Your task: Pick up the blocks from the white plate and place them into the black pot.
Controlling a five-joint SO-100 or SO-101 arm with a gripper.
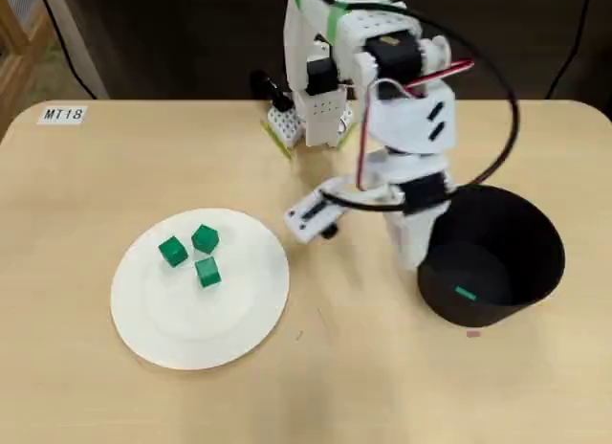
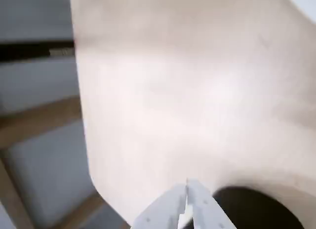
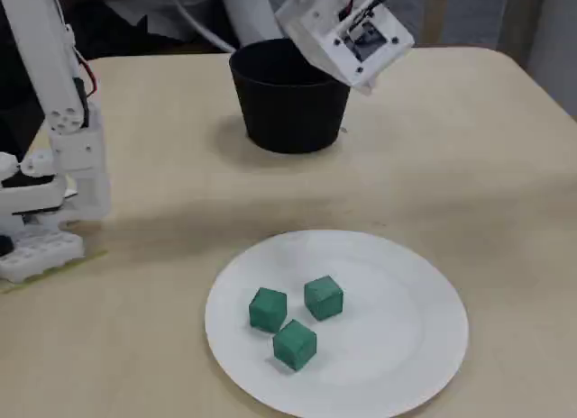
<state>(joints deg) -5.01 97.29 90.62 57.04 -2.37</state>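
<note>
Overhead, tool (image 1: 413, 257) at black pot (image 1: 516, 243) rim, white plate (image 1: 158, 320) well apart

My arm (image 1: 402, 128) is white with black motor blocks, a green band near its top, and red and black cables looping off it. My gripper (image 2: 186, 195) is pale white at the bottom of the wrist view. At lower left of the overhead view, three bright green blocks (image 1: 194, 253) sit on the plain white plate (image 1: 229, 320). At right, the matte black pot (image 1: 521, 262) shows a sliver of green, a fourth block (image 1: 465, 293), inside (only partly visible). The table (image 1: 86, 205) is light beige wood grain, with a white label (image 1: 63, 114) printed in dark letters at upper left.
</note>
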